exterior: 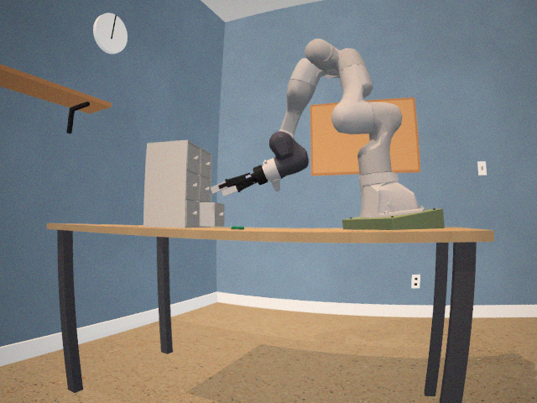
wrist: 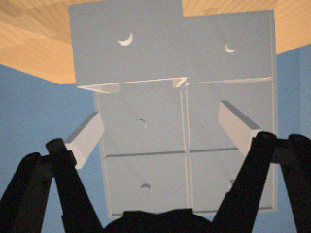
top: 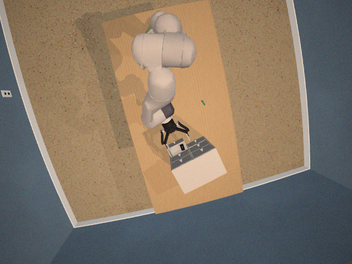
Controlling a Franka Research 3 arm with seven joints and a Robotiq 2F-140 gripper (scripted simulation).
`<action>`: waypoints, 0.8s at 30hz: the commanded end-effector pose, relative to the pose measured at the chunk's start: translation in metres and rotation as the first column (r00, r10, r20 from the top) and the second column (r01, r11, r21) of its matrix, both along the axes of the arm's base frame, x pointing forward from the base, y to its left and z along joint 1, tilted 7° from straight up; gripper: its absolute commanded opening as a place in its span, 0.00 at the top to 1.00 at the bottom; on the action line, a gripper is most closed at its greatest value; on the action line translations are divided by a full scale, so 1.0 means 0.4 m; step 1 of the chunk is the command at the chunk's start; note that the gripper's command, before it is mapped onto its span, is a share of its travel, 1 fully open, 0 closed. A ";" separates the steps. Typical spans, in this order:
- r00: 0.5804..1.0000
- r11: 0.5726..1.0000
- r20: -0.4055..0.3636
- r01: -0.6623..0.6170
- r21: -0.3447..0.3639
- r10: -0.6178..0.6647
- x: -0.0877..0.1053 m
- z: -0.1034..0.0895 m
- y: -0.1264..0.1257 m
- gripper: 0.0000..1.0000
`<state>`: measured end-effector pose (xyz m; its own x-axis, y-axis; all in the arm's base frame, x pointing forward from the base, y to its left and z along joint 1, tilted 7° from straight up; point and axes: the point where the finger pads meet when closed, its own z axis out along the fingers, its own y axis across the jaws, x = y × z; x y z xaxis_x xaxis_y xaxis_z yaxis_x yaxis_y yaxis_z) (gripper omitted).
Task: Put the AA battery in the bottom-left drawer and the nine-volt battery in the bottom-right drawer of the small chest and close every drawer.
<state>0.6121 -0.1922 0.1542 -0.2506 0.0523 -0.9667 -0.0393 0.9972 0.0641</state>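
Note:
The small chest (top: 200,170) (exterior: 167,186) stands upright on the table, its drawer fronts facing the arm. Its bottom-row right drawer (top: 174,149) (exterior: 207,213) (wrist: 97,53) is pulled well out and looks level. The black nine-volt battery (top: 182,147) lies inside it; the drawer hides it in all but the top view. The bottom-row left drawer (exterior: 192,208) (wrist: 214,60) is in, like the upper ones. The green AA battery (top: 203,102) (exterior: 237,227) lies on the table. My gripper (top: 178,142) (exterior: 218,191) (wrist: 158,116) is wide open and empty, above the pulled-out drawer before the upper fronts.
The arm's green base (exterior: 392,221) is at the other end of the table (top: 198,71) (exterior: 303,234). Small knobs stick out from the drawer fronts near my fingers. The chest's back lies near the table's far edge.

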 end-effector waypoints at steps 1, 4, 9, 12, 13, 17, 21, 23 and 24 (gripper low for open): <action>1.000 1.000 0.009 0.000 0.008 0.000 -0.026 0.005 -0.001 0.00; 1.000 1.000 0.009 0.000 0.008 0.000 -0.037 0.004 -0.002 0.00; 1.000 1.000 0.009 0.000 0.008 0.000 -0.100 0.001 -0.004 0.00; 1.000 1.000 0.009 0.000 0.008 0.000 -0.144 -0.001 -0.005 0.00; 1.000 1.000 0.009 0.000 0.008 0.000 -0.159 -0.002 -0.006 0.00; 1.000 1.000 0.009 0.000 0.008 0.000 -0.219 -0.005 -0.008 0.00; 1.000 1.000 0.009 0.000 0.008 0.000 -0.249 -0.006 -0.009 0.00; 1.000 1.000 0.009 0.000 0.008 0.000 -0.277 -0.008 -0.010 0.00; 1.000 1.000 0.009 0.000 0.008 0.000 -0.291 -0.008 -0.011 0.00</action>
<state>0.5035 -0.1988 0.1454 -0.2618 0.0365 -0.9644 -0.0346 0.9983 0.0472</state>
